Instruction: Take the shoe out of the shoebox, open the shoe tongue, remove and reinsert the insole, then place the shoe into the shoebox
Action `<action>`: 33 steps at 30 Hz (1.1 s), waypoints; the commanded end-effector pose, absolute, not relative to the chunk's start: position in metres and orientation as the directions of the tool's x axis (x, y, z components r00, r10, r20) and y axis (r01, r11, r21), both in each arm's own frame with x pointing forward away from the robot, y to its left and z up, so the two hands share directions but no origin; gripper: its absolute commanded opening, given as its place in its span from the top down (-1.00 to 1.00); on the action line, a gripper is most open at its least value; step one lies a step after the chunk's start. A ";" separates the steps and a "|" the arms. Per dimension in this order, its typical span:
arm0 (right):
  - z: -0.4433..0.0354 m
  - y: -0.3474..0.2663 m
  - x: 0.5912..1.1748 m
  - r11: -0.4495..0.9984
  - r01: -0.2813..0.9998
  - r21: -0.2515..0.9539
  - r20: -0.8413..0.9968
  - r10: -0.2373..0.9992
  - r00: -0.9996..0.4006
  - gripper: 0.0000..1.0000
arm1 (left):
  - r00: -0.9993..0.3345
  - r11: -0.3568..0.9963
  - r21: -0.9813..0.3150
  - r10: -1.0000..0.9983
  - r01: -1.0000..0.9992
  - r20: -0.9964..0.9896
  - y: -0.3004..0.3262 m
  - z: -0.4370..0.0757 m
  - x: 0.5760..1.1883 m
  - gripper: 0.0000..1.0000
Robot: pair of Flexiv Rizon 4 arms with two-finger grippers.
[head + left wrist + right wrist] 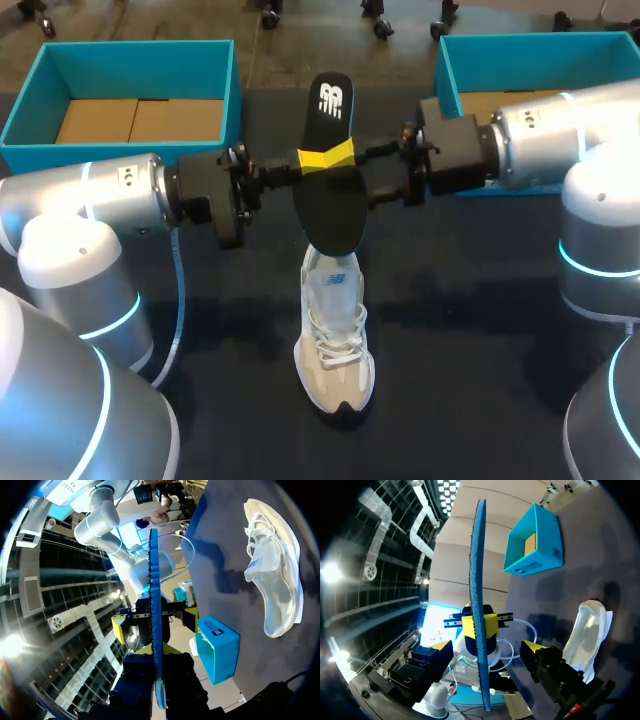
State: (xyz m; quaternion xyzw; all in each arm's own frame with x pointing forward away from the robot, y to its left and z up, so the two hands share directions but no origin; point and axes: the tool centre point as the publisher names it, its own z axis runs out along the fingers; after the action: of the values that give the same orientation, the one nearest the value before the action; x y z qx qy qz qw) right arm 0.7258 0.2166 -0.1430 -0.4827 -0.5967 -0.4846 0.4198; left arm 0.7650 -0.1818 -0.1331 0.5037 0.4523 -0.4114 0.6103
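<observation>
Above a dark table (480, 390), the left gripper (157, 651) clamps a black insole (330, 210) at about mid-length, its yellow fingertips pressed against both flat faces. The right gripper (486, 647) meets it from the opposite side. Its two yellow fingertips (439, 646) are spread wide, one on each side of the insole, and neither touches it. In both wrist views the insole shows edge-on as a thin blue strip running out ahead of the fingers.

From the head view the insole hangs in the air between the two arms. The end with a white mark points toward the far edge of the table, and the other end hangs over the shoe's heel. It is not possible to tell whether that end touches the shoe.

The shoe (335, 345), white and beige with white laces, stands upright on its sole on the table. It is outside both boxes, under the raised insole, with its toe toward the near edge.

Two teal shoeboxes sit at the far side, both open. The left shoebox (130, 55) shows a brown cardboard floor. The right shoebox (520, 50) is partly hidden behind the right arm.
</observation>
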 end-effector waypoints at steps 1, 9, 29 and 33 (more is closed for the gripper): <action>-0.148 0.227 0.723 0.057 0.985 0.163 0.970 0.172 -0.171 -0.43 | 0.254 0.156 0.244 -0.047 0.957 -0.966 -0.184 -0.134 0.765 1.00; -0.153 0.225 0.712 0.043 0.988 0.150 0.975 0.157 -0.155 -0.19 | 0.254 0.156 0.244 -0.047 0.957 -0.966 -0.184 -0.134 0.765 1.00; -0.152 0.215 0.709 0.041 0.986 0.160 0.973 0.161 -0.164 0.18 | 0.254 0.156 0.244 -0.047 0.957 -0.966 -0.184 -0.134 0.765 1.00; -0.152 0.215 0.709 0.044 0.986 0.158 0.974 0.160 -0.164 0.25 | 0.254 0.156 0.244 -0.047 0.957 -0.966 -0.184 -0.134 0.765 1.00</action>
State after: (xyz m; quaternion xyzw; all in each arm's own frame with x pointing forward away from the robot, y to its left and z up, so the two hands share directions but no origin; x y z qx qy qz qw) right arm 0.7090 0.2148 -0.1528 -0.4881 -0.5851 -0.4898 0.4237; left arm 0.7650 -0.1817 -0.1331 0.5037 0.4523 -0.4114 0.6103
